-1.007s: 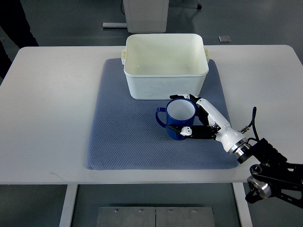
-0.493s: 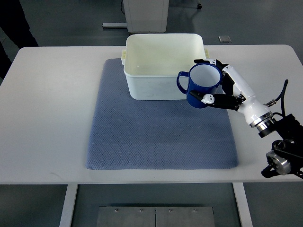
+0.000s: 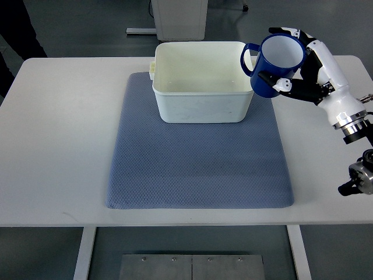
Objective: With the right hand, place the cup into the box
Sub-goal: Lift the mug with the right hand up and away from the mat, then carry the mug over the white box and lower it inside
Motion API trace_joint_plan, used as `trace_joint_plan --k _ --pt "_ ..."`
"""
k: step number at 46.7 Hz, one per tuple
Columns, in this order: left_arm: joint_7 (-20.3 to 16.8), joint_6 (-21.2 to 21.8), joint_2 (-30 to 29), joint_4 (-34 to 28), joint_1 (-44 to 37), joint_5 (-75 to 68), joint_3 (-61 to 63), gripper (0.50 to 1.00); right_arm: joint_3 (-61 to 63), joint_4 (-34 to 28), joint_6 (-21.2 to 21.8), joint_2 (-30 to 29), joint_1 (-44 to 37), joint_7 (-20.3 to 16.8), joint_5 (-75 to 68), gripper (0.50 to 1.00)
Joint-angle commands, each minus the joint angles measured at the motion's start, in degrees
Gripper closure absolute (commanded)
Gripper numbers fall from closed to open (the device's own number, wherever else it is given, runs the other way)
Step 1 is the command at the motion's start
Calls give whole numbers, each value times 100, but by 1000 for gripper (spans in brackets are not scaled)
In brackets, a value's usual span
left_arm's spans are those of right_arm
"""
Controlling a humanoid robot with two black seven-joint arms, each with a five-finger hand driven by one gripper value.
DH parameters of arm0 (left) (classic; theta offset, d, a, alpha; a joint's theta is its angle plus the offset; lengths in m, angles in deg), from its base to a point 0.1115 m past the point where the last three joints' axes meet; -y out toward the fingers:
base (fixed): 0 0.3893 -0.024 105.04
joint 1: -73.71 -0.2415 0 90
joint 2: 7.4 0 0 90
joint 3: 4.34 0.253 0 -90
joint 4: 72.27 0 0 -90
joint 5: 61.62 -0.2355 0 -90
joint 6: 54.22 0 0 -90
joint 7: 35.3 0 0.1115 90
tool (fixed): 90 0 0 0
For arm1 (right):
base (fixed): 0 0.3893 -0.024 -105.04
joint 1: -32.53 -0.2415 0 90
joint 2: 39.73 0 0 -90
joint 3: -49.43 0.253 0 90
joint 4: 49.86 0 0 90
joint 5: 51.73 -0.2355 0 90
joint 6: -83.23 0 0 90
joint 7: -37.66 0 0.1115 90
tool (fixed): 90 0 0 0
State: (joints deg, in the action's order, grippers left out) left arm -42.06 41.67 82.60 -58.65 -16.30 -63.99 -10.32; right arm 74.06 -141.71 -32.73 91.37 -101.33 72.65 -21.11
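Observation:
A blue cup (image 3: 275, 65) with a white inside hangs in the air beside the box's right rim, its handle pointing left. My right hand (image 3: 298, 63) is shut on the cup, fingers wrapped round its body, the arm coming in from the right edge. The white plastic box (image 3: 201, 105) stands empty at the back of the blue-grey mat (image 3: 192, 169). The left arm does not show.
The mat lies on a white table (image 3: 58, 146). Beyond the table's far edge stands a white cabinet base (image 3: 178, 17), and a dark shape of a person (image 3: 17, 29) shows at the top left corner.
My right hand has lifted the cup off the mat and carried it up and to the right, from in front of the box to beside its right rim.

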Motion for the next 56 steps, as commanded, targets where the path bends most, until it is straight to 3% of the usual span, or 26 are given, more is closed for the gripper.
trace_joint_plan --k 1,13,56 --pt "0 0 0 0 1 0 0 500 252 -26 -93 3 26 1 -21 1000" --pt "0 0 0 0 1 0 0 500 710 -175 -225 -5 62 1 -381 1000" --pt "0 0 0 0 1 0 0 500 613 45 -313 -278 -35 1 -768 1000"
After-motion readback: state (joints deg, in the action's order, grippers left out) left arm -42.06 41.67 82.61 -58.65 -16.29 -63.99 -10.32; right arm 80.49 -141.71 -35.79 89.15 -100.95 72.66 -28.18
